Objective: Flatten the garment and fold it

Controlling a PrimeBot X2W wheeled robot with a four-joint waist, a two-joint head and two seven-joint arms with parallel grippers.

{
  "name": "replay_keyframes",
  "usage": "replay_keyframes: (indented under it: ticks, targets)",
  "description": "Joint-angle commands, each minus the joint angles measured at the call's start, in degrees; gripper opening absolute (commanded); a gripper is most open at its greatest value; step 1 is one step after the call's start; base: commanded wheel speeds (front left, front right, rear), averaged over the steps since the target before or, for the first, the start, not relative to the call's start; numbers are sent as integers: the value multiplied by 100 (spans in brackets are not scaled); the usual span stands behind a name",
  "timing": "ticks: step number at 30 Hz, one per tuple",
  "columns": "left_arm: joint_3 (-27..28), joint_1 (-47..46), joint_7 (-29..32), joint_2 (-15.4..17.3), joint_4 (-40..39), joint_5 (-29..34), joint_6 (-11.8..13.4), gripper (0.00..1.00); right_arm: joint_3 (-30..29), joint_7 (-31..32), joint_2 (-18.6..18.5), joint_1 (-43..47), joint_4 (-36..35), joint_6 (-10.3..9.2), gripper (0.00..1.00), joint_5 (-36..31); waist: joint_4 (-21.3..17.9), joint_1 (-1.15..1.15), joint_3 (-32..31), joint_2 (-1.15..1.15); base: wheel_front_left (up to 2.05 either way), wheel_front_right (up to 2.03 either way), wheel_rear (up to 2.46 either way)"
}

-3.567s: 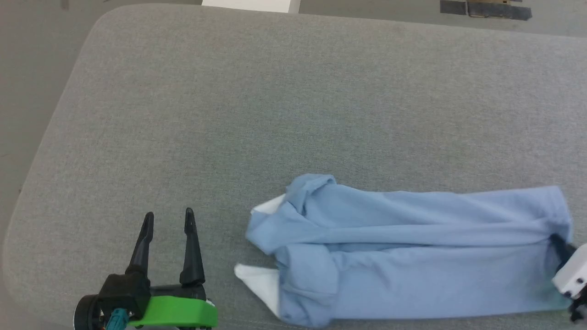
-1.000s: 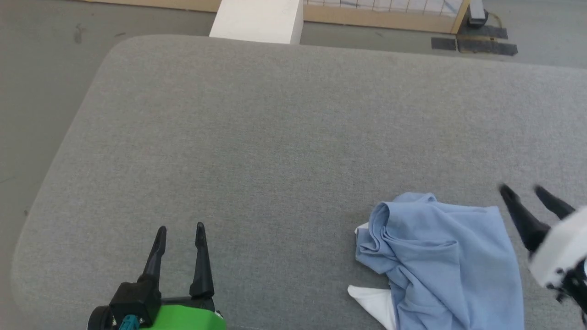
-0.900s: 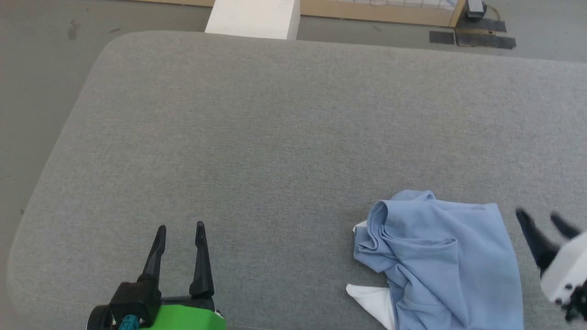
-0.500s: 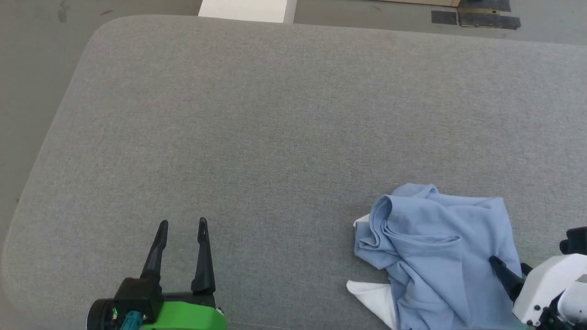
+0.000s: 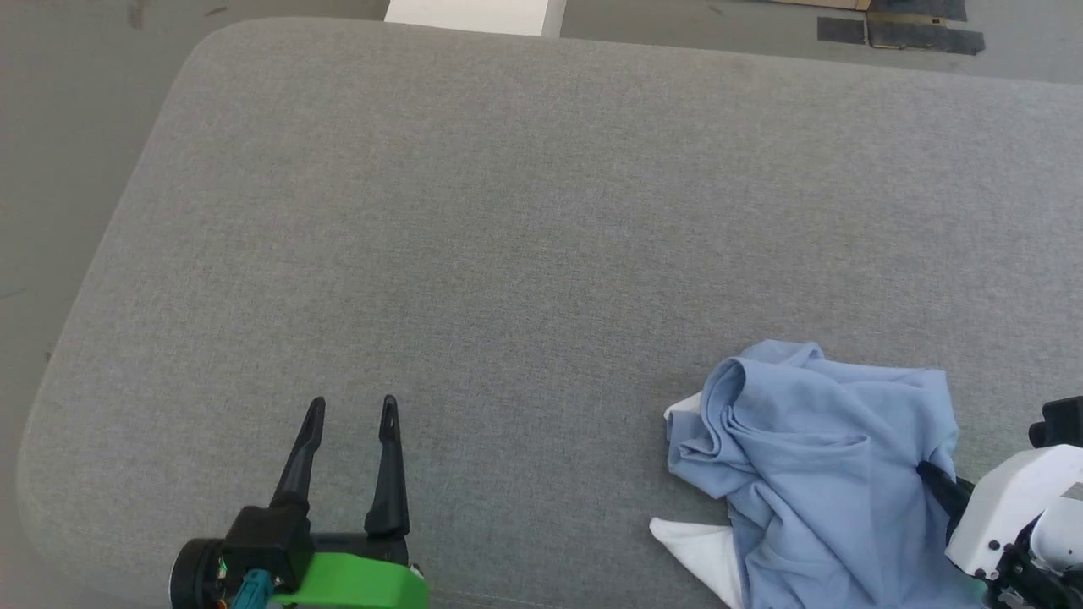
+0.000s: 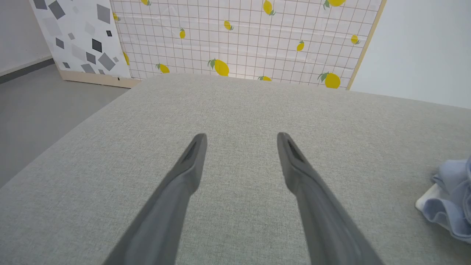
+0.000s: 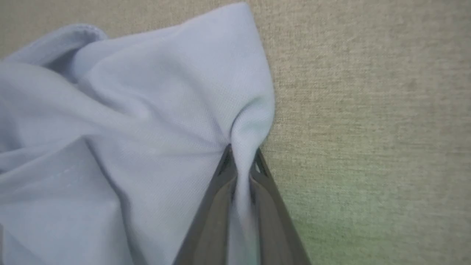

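The garment (image 5: 821,474), a light blue polo shirt, lies bunched in a folded heap at the lower right of the grey cushion, a white collar point (image 5: 698,545) sticking out at its near left. My right gripper (image 7: 241,152) is shut on a pinched ridge of the garment's right edge (image 7: 246,125); in the head view its dark fingers (image 5: 939,486) press into the cloth. My left gripper (image 5: 351,410) stands open over bare cushion at the lower left, well apart from the shirt. In the left wrist view the garment (image 6: 450,206) peeks in at the right edge.
The wide grey cushion (image 5: 508,211) has rounded corners, with floor (image 5: 59,127) beyond its left edge. A white block (image 5: 470,13) stands behind the far edge. A lemon-patterned panel (image 6: 239,36) rises behind the cushion in the left wrist view.
The shirt went from a long strip to a folded heap. My right gripper, open above the heap's right side a second ago, came down and shut on its right edge. The camera shifted slightly.
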Motion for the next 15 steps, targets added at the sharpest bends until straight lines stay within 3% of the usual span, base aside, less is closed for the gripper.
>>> replay_keyframes:
  ticks: [1,6,15]
  targets:
    - [8,-124,-22,-18,-55,63,-30,100,16,7,34,64,-21,-11,0,-41,-51,0,-41,0,0,0,0]
    - [3,-134,-22,-18,-164,112,-39,100,-25,-328,-159,-107,-394,-11,0,-281,-259,0,-108,0,0,0,0]
    - [-32,-296,-22,33,-190,240,-94,100,256,-697,-952,-997,-362,-11,0,-873,-889,0,23,0,0,0,0]
